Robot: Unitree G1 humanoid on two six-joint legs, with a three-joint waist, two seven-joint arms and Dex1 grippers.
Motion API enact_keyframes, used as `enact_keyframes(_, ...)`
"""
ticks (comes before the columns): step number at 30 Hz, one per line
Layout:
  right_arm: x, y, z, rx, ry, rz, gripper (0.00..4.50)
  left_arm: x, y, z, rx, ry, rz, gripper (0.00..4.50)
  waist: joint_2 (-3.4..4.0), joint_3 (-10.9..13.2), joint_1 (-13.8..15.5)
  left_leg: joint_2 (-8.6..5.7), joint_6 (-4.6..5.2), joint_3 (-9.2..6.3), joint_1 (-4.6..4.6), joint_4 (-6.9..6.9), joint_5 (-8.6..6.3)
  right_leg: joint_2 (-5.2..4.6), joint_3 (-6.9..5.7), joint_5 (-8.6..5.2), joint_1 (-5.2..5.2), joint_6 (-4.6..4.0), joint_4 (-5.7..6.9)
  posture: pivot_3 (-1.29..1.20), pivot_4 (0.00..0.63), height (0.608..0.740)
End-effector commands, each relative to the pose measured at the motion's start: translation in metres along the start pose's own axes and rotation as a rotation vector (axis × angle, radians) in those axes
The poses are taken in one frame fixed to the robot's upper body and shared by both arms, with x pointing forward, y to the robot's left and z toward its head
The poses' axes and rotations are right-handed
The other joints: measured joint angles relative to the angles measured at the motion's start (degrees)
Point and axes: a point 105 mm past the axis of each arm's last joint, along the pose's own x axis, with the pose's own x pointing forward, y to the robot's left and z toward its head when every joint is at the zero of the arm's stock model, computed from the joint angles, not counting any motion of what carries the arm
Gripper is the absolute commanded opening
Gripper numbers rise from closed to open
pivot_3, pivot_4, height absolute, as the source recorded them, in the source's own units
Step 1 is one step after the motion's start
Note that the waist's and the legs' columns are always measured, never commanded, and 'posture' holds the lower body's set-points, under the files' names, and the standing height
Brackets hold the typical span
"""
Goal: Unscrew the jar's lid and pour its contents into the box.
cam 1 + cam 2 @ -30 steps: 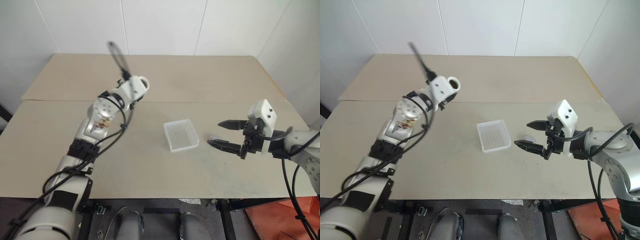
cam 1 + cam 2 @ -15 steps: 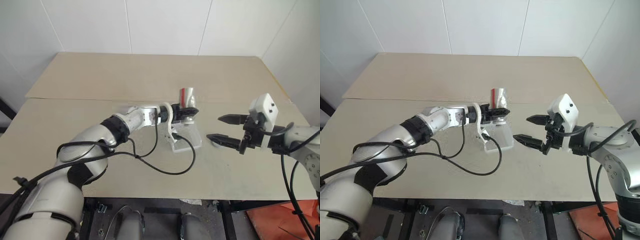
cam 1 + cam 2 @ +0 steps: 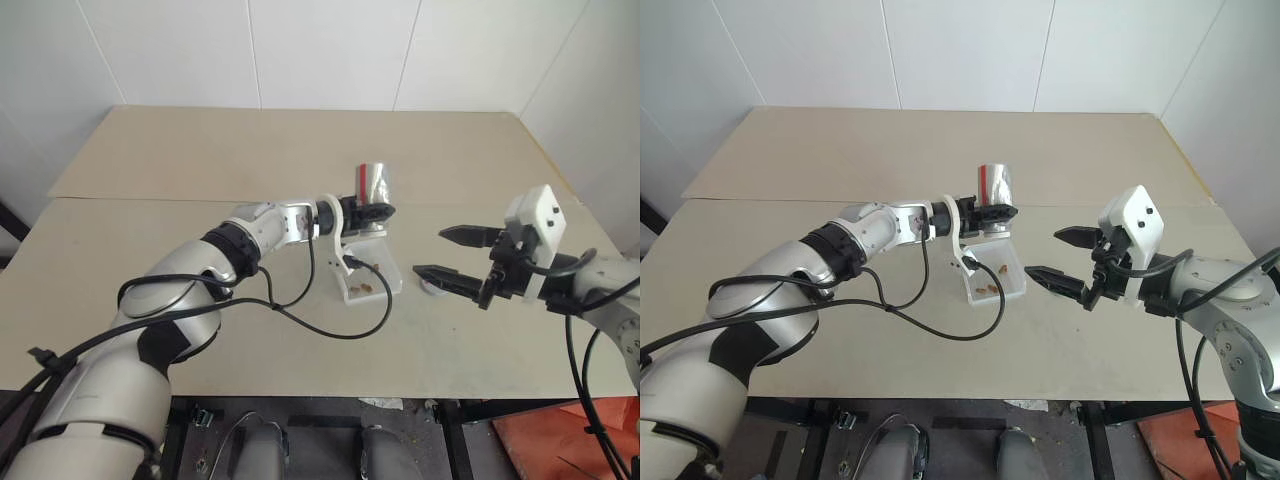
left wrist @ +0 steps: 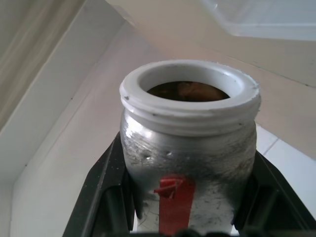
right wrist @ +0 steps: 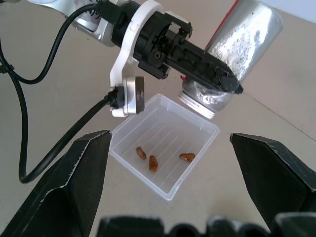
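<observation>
Brown contents (image 5: 153, 162) lie in the box (image 5: 200, 126).

Even, bright light falls from overhead; my arms throw only faint, soft shadows on the table (image 3: 150, 240). The jar (image 5: 242, 34) glints with speckled glare on its side. Close to my right wrist, my fingers (image 5: 59, 192) look blurred and dark.

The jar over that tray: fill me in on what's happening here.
The left end effector is shut on the jar, tipped mouth-down over the box. The lid is off and lies on the table beside the box. Three brown pieces lie in the box, and the left wrist view shows more inside the jar. The right end effector hovers open beside the box, holding nothing.
</observation>
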Motion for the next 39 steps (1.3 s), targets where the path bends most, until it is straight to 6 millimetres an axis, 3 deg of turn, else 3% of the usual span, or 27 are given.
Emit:
enact_keyframes(1,-0.003,-0.002,0.014,-0.042,-0.026,0.007,4.47,-0.007,0.011,-0.021,-0.115,0.096,0.062,2.0,0.0,0.0,0.0,0.01,0.0,0.0,0.0,0.0,0.0,0.0,0.0,0.0,0.0,0.0,0.0,0.0,0.15,0.74)
enact_keyframes(3,-0.002,-0.003,0.015,-0.041,-0.028,0.013,4.47,-0.014,0.01,-0.031,-0.262,0.164,0.074,2.0,0.0,0.0,0.0,0.01,0.0,0.0,0.02,0.0,0.0,0.0,0.0,0.0,0.0,0.0,0.0,0.0,0.15,0.74)
enact_keyframes(9,0.001,-0.003,0.018,-0.032,-0.042,0.048,4.47,-0.06,-0.016,-0.065,-1.164,0.48,0.159,2.0,0.03,0.0,-0.2,0.04,0.0,0.04,0.02,0.02,0.0,-0.03,0.0,0.0,-0.01,-0.01,0.03,0.0,0.15,0.74)
enact_keyframes(16,0.005,0.002,0.018,-0.018,-0.054,0.083,4.47,-0.114,-0.06,-0.058,-2.105,0.673,0.289,2.0,0.04,0.0,-0.4,0.04,0.0,-0.01,0.03,0.07,0.0,0.0,-0.04,0.0,0.06,-0.01,0.05,0.0,0.15,0.74)
enact_keyframes(18,0.007,0.002,0.019,-0.015,-0.058,0.092,4.47,-0.124,-0.068,-0.05,-2.268,0.68,0.337,2.0,0.05,0.0,-0.5,0.04,0.0,-0.04,0.04,0.08,0.01,0.0,-0.05,0.0,0.07,-0.01,0.05,0.0,0.15,0.74)
enact_keyframes(24,0.01,0.004,0.021,-0.01,-0.067,0.103,4.47,-0.133,-0.088,-0.012,-2.402,0.717,0.36,2.0,0.05,0.0,-0.3,0.04,0.0,-0.06,0.12,0.08,0.01,0.0,-0.05,0.01,0.17,-0.01,0.04,0.0,0.15,0.74)
enact_keyframes(29,0.009,0.009,0.023,-0.015,-0.074,0.119,4.47,-0.134,-0.088,0.005,-2.367,0.685,0.466,2.0,0.06,-0.1,0.0,0.03,0.0,-0.05,0.15,0.07,0.0,0.0,-0.04,0.01,0.2,-0.02,0.02,0.0,0.15,0.74)
enact_keyframes(32,0.008,0.011,0.024,-0.016,-0.075,0.122,4.47,-0.133,-0.091,0.017,-2.338,0.679,0.441,2.0,0.06,-0.1,0.0,0.04,0.0,-0.05,0.16,0.07,0.0,0.0,-0.04,0.01,0.2,-0.02,0.02,0.0,0.15,0.74)
enact_keyframes(39,0.008,0.013,0.026,-0.021,-0.072,0.13,4.5,-0.141,-0.087,0.026,-2.327,0.658,0.402,4.25,0.06,-0.1,-0.1,0.04,0.0,-0.05,0.16,0.06,0.0,0.0,-0.04,0.01,0.2,-0.02,0.01,0.0,0.15,0.74)
